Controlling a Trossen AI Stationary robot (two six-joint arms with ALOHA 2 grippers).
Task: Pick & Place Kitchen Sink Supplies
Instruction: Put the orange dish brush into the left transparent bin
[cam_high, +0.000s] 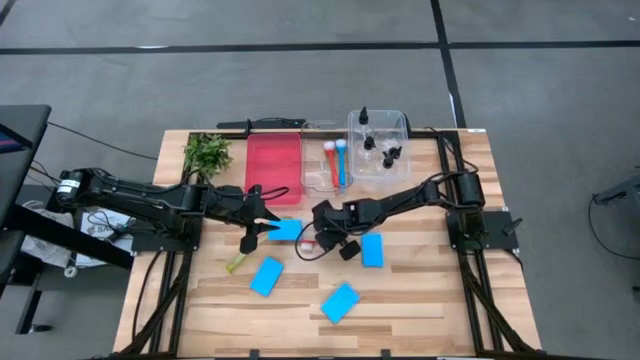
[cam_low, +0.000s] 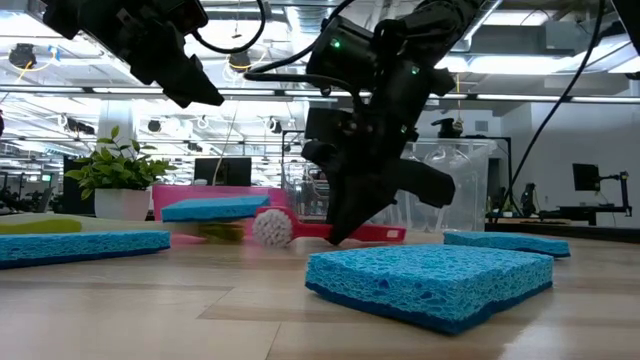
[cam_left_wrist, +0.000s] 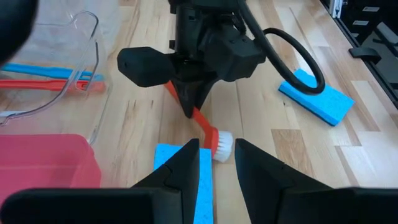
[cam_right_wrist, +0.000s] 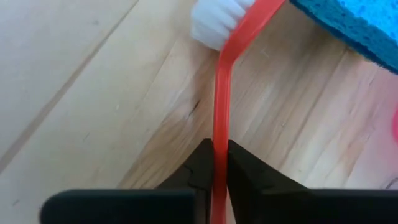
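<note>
My right gripper (cam_right_wrist: 219, 163) has its jaws clamped on the handle of the red brush (cam_right_wrist: 222, 93), which lies on the table (cam_right_wrist: 74, 93); its white bristle head points ahead of the jaws, touching a blue sponge (cam_left_wrist: 186, 180). My left gripper (cam_left_wrist: 216, 167) hovers above that sponge, jaws apart and holding nothing, the bristle head just ahead of its fingertips.

Bright, even light from ceiling strips (cam_low: 560, 97); soft shadows on the counter (cam_high: 420, 290). Both wrist views' foregrounds are blurred.
</note>
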